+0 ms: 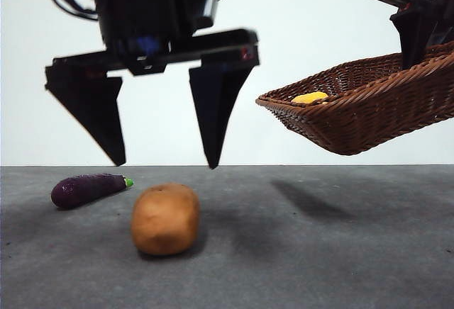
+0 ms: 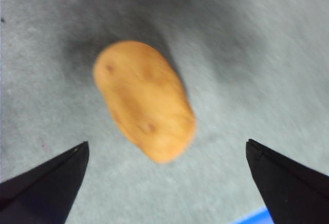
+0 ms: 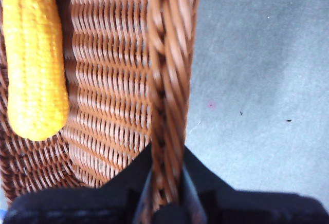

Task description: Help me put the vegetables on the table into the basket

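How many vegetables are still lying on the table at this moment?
2. The potato lies on the table below the open left gripper; the eggplant lies behind it. The yellow corn is already in the basket, held aloft by the right gripper.

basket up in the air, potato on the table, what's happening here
The right gripper is shut on the rim of the basket and holds it tilted above the table. The yellow corn already lies inside it. The left gripper hangs open over the potato, its fingers spread wide and not touching it. The eggplant lies on the table beside the potato. So one vegetable is in and two are left.
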You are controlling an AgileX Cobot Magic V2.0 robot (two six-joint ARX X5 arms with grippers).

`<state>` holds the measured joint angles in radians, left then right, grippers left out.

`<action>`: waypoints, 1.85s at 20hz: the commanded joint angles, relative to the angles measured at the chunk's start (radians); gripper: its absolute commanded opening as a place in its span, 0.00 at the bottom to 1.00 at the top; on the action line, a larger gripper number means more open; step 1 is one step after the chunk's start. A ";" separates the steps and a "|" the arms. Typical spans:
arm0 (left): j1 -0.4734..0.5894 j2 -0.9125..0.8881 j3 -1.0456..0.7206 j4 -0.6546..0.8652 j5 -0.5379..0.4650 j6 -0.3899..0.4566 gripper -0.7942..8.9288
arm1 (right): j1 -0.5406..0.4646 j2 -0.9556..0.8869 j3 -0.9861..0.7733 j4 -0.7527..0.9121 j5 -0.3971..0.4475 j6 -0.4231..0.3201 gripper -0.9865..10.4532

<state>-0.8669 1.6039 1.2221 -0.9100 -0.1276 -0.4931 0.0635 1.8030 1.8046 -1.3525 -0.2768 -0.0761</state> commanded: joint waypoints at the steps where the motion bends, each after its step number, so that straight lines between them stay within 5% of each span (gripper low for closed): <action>1: 0.051 0.002 -0.012 0.006 0.003 -0.021 0.79 | 0.002 -0.001 -0.003 -0.006 -0.036 -0.007 0.08; 5: 0.125 0.003 -0.012 0.090 0.112 -0.008 0.79 | 0.002 -0.001 -0.003 -0.013 -0.045 -0.008 0.08; 16: 0.142 0.161 -0.012 0.133 0.131 0.032 0.79 | 0.002 -0.001 -0.003 -0.009 -0.044 -0.010 0.08; 25: 0.140 0.173 -0.012 0.120 0.136 0.114 0.13 | 0.002 -0.001 -0.003 -0.009 -0.044 -0.014 0.08; 33: 0.144 0.112 0.040 0.053 0.190 0.205 0.10 | 0.002 -0.001 -0.003 -0.009 -0.033 -0.014 0.08; 37: 0.113 -0.047 0.063 0.041 0.196 0.180 0.10 | 0.003 -0.001 -0.003 -0.009 -0.034 -0.005 0.08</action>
<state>-0.7475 1.5642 1.2881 -0.8665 0.0635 -0.3073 0.0643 1.8030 1.8046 -1.3525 -0.2989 -0.0788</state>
